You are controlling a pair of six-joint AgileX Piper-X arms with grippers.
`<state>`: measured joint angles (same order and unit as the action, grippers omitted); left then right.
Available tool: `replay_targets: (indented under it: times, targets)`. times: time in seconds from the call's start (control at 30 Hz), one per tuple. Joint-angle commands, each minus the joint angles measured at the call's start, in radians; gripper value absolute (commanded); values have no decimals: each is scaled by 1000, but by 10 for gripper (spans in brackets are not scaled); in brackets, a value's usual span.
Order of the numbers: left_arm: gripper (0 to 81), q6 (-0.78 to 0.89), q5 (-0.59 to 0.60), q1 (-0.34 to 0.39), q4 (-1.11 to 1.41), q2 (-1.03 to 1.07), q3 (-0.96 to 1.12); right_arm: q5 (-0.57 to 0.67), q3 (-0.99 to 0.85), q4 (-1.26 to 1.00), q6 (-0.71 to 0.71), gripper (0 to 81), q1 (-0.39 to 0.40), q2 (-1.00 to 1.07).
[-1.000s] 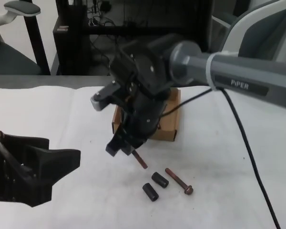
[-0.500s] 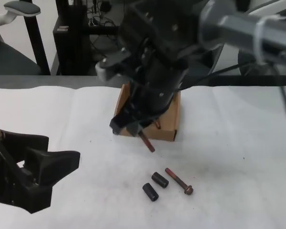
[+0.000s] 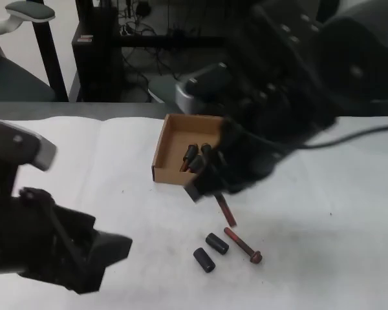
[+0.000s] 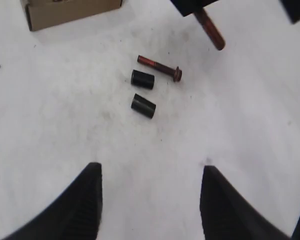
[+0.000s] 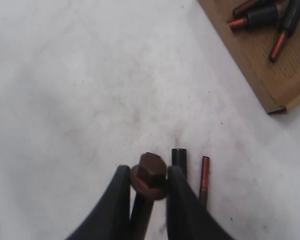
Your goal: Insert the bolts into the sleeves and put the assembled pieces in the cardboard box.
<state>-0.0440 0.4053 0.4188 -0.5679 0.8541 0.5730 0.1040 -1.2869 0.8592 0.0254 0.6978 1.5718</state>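
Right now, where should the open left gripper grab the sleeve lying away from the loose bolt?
I'd pinch the sleeve across its curved middle, from straight above: it lies flat, apart from the other sleeve, leaving both ends free.

The light is soft and even and comes from above. In the high view the white bench cover is bright, and the room in the upper part of the frame is dimmer. The cardboard box and the loose sleeves cast only faint, short shadows.
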Motion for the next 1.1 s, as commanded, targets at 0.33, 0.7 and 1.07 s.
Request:
replay_targets:
  times: [0.33, 0.7, 1.07]
  targets:
    - [581, 121, -25, -1, 10, 173, 28, 15, 295, -93, -77, 6, -13, -281]
    - [370, 660, -188, 56, 5, 276, 121, 15, 301, -93, -80, 6, -42, -315]
    - [370, 1134, -271, 254, 177, 501, 124, 91, 301, -83, -72, 6, -41, -315]
